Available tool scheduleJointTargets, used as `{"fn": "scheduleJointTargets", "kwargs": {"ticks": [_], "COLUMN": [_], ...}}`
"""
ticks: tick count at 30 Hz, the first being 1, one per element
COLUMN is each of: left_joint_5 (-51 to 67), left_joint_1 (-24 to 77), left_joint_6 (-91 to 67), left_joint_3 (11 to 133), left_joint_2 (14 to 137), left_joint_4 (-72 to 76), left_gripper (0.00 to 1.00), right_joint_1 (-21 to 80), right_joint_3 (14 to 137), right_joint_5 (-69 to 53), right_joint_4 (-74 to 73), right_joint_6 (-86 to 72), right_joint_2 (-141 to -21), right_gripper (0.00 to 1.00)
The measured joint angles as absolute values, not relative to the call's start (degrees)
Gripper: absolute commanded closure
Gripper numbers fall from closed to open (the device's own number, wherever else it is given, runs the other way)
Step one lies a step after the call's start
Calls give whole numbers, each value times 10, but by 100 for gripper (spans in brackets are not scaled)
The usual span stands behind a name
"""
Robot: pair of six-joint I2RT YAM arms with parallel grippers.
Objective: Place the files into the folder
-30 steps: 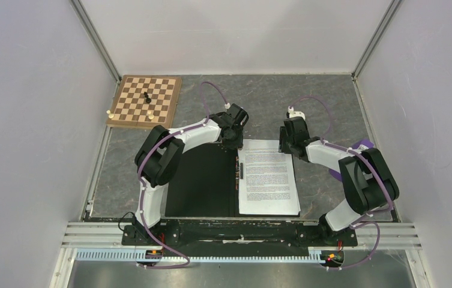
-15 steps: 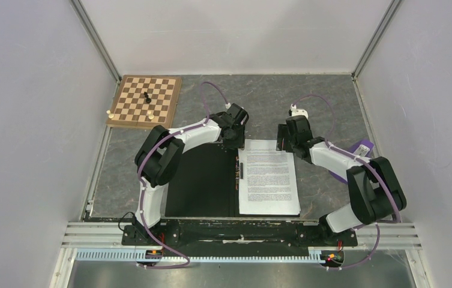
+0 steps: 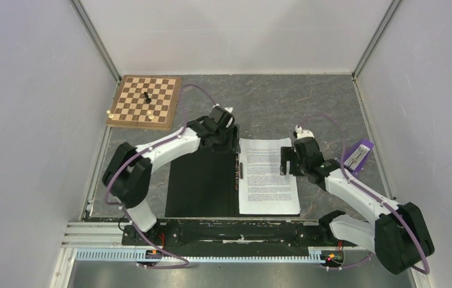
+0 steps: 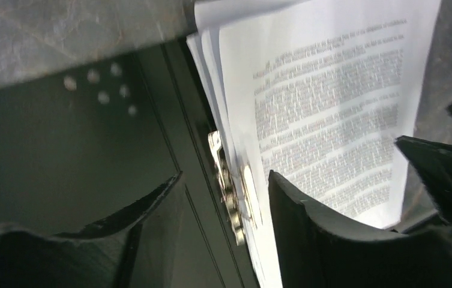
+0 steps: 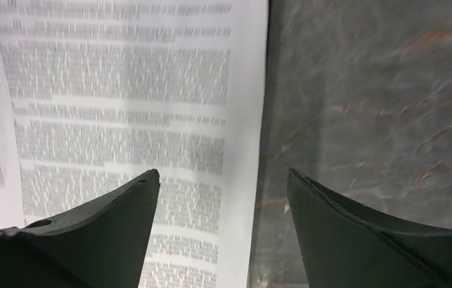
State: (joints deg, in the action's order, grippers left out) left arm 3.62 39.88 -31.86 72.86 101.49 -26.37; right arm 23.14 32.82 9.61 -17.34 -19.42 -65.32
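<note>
The folder (image 3: 202, 183) lies open on the table, black inner faces up, a metal clip (image 4: 228, 192) along its spine. The files (image 3: 268, 180), white printed sheets, lie stacked on its right half. My left gripper (image 3: 228, 143) hovers at the folder's far edge near the spine. It is open and empty, the clip and the sheets' left edge (image 4: 331, 96) showing between its fingers (image 4: 224, 175). My right gripper (image 3: 286, 162) is above the sheets' right edge (image 5: 121, 90), open (image 5: 223, 171) and holding nothing.
A wooden chessboard (image 3: 145, 101) with a few pieces sits at the far left. A purple object (image 3: 358, 155) lies on the grey table (image 5: 379, 90) right of the folder. White walls close in both sides and the back.
Both grippers have opened wider. The right gripper has moved nearer along the sheets' right edge; the left arm has swung out to the left, its gripper shifting slightly left.
</note>
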Motion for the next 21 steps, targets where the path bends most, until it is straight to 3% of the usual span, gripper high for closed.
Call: {"fn": "scheduleJointTargets", "kwargs": {"ticks": [5,12,18,21], "left_joint_5": [59,98,111,106], "left_joint_1": [406,451,470,470], "left_joint_6": [-342,-390,-424,-430], "left_joint_3": [608,497,462,461], "left_joint_2": [913,891,893,893], "left_joint_4": [-236,-178,-137,-131], "left_gripper": [55,69,93,98], "right_joint_1": [281,314,319,324], "right_joint_3": [265,235,235,235], "right_joint_5": [80,91,96,105], "right_joint_4": [-208,-229,-219,-212], "right_joint_6": [-221,-246,-251,-251], "right_joint_2": [-586,-570,-583,-588], "right_gripper": [21,21,22,22]}}
